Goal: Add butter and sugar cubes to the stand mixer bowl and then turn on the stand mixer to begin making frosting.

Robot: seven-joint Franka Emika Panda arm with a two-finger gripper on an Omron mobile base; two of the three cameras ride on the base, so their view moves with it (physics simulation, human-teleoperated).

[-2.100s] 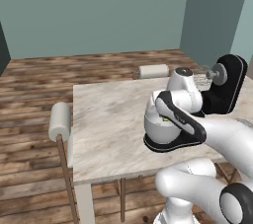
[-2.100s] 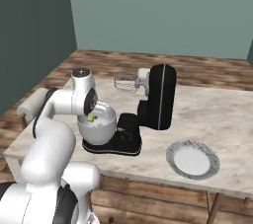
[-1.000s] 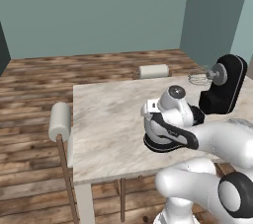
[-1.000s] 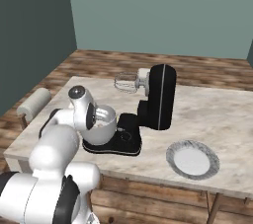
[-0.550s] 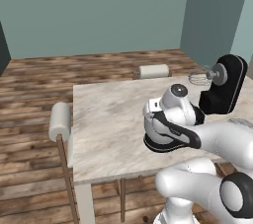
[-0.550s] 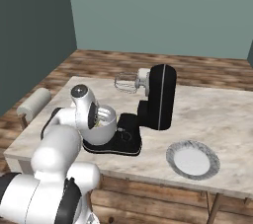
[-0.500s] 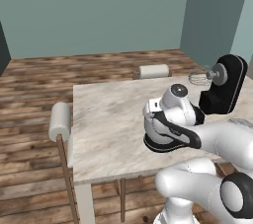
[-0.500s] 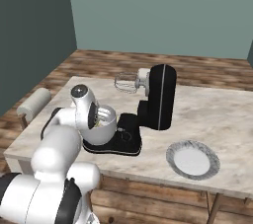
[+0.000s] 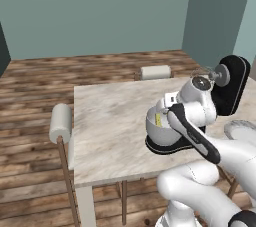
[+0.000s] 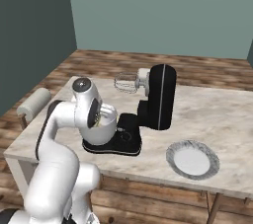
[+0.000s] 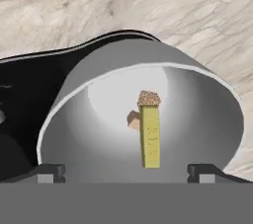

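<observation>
From the left base view, the arm's hand hovers over the stand mixer bowl (image 9: 161, 130). On the right, the stand mixer (image 10: 159, 96) waits, whisk raised. Hand view: gripper (image 11: 126, 171) spread wide, empty; the butter (image 11: 150, 136) stands inside the bowl beside what may be sugar cubes (image 11: 146, 99). Next, I'd say: the switch.

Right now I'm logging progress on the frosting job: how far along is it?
Done: the butter stands inside the stand mixer bowl, with brownish cubes beside it. In hand: nothing; the gripper is open at the bowl's rim. Left: turning on the stand mixer, whose head is tilted up, whisk out of the bowl.
</observation>
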